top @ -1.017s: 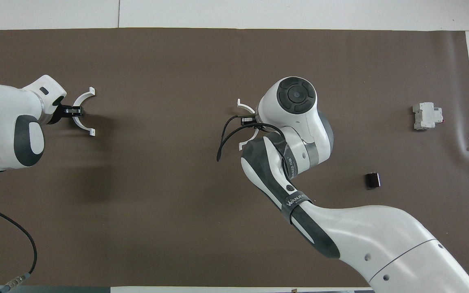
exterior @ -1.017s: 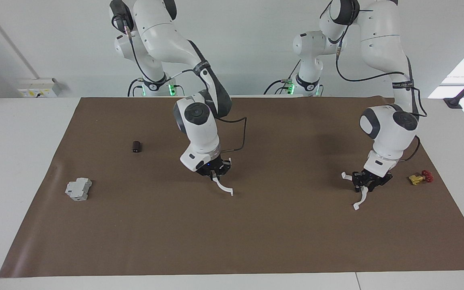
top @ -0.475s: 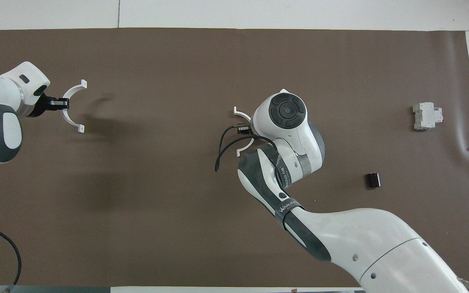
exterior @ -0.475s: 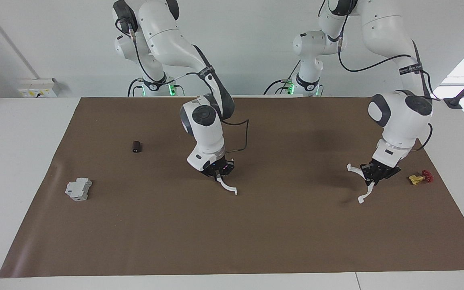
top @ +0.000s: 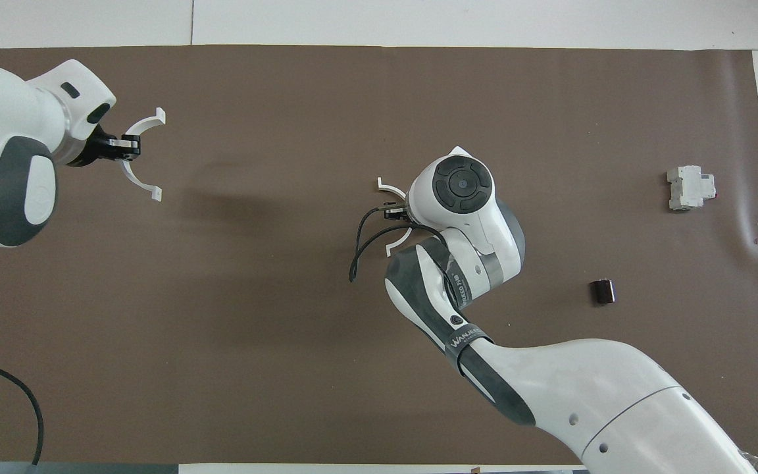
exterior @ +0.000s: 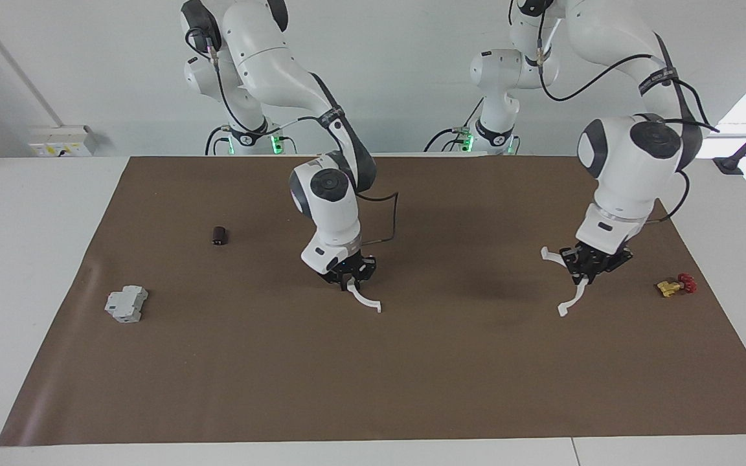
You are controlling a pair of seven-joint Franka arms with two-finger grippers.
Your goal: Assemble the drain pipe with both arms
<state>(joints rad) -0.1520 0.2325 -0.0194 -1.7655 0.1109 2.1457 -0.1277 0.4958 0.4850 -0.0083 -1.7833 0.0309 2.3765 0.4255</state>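
Note:
The drain pipe is in two separate white half-ring pieces, one in each gripper. My left gripper (exterior: 585, 268) is shut on one half-ring (exterior: 570, 299) and holds it in the air over the mat at the left arm's end. It also shows in the overhead view (top: 144, 122), held by the left gripper (top: 130, 146). My right gripper (exterior: 349, 277) is opening to let go of the other half-ring (exterior: 365, 301) low over the middle of the mat. In the overhead view the right gripper (top: 393, 212) and its half-ring (top: 392, 189) are partly hidden by the arm's wrist.
A brown mat (exterior: 412, 375) covers the table. A grey boxy block (exterior: 126, 304) (top: 689, 188) and a small dark cylinder (exterior: 219, 235) (top: 603, 291) lie at the right arm's end. A small yellow and red part (exterior: 676, 285) lies near the left gripper.
My left gripper has risen with its half-ring and shifted a little toward the table's middle. My right gripper shifted slightly with its half-ring, then stayed put.

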